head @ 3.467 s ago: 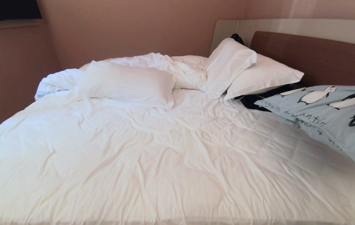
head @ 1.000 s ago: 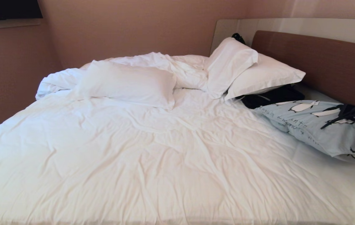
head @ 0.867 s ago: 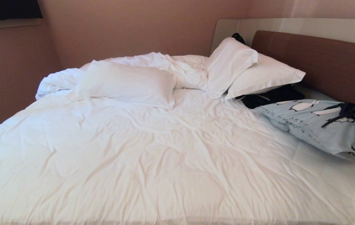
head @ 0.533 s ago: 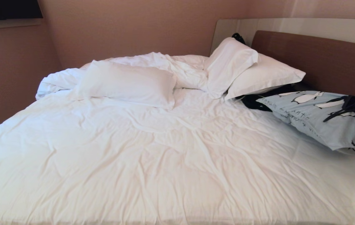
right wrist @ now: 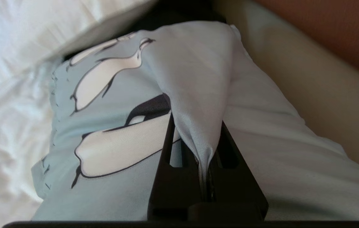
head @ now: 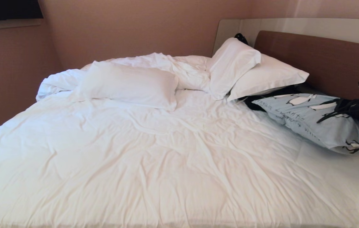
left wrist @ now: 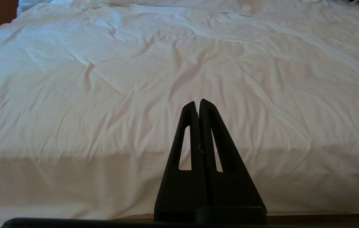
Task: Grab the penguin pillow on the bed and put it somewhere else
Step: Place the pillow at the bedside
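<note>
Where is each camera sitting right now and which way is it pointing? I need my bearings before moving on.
Head view: high, looking forward and down across the bed toward the headboard; the right gripper shows at the right edge.
Left wrist view: low at the bed's near edge, facing over the duvet; the shut left gripper shows.
Right wrist view: close behind the right gripper, which pinches a fold of the penguin pillow.
Shared: head and right wrist views both show the penguin pillow.

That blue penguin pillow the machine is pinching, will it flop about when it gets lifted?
Probably floppy: the penguin pillow sags where it lies, and its cover bunches into a fold inside the right gripper. It looks light, since a shut pinch on fabric alone carries it. The cover may stretch or slip before the filling follows.
</note>
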Available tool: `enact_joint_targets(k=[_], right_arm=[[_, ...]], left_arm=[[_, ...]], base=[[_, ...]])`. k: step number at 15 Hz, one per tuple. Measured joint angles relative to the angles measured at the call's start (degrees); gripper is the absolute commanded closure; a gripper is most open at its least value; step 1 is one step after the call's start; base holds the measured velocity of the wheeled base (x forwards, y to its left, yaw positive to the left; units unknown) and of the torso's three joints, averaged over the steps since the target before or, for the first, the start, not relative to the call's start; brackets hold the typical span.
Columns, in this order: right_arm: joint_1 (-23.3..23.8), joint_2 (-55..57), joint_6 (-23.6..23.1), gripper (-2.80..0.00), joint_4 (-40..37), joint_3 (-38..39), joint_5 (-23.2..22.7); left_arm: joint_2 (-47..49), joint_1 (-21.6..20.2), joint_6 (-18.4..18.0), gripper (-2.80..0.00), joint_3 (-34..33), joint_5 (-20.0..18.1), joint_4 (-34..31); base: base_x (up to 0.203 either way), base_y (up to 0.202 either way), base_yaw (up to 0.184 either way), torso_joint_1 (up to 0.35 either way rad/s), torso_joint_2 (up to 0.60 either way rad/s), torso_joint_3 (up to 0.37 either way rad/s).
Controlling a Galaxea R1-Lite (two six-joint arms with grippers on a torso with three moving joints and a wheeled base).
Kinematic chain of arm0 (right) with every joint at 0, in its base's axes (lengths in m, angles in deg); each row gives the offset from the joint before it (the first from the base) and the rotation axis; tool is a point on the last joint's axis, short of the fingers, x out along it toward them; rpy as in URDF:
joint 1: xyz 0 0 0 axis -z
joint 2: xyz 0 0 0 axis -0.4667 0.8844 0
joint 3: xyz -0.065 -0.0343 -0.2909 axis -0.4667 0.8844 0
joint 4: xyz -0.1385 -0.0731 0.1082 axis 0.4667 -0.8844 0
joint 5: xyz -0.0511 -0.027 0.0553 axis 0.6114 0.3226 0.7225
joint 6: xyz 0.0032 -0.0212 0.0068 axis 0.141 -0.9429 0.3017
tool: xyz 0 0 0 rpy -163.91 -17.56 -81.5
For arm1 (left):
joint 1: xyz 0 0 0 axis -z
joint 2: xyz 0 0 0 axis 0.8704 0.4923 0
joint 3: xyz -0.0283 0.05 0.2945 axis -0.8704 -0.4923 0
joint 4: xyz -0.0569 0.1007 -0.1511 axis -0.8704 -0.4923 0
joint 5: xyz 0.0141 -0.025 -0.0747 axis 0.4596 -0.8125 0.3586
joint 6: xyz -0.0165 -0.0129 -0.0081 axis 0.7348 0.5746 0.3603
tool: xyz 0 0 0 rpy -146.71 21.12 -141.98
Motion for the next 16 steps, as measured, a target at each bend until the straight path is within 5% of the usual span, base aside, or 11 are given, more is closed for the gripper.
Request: enact_joint_targets(k=[8, 9, 16], right_arm=[[-0.06, 4.73, -6.42, 0.00, -1.10, 4.02, 1.97], [-0.06, 4.61, -8.11, -2.80, -0.99, 4.83, 2.06], [0.35, -3.75, -13.34, -2.80, -0.01, 12.03, 1.88]], left_arm=[[0.00, 0.00, 0.00, 0.00, 0.00, -0.01, 0.02], [0.00, 0.00, 0.00, 0.00, 0.00, -0.01, -0.01], [0.00, 0.00, 0.00, 0.00, 0.00, -0.01, -0.02]], base=[[0.000, 0.000, 0.000, 0.000, 0.00, 0.000], [0.000, 0.000, 0.000, 0.000, 0.00, 0.000], [0.000, 0.000, 0.000, 0.000, 0.00, 0.000]])
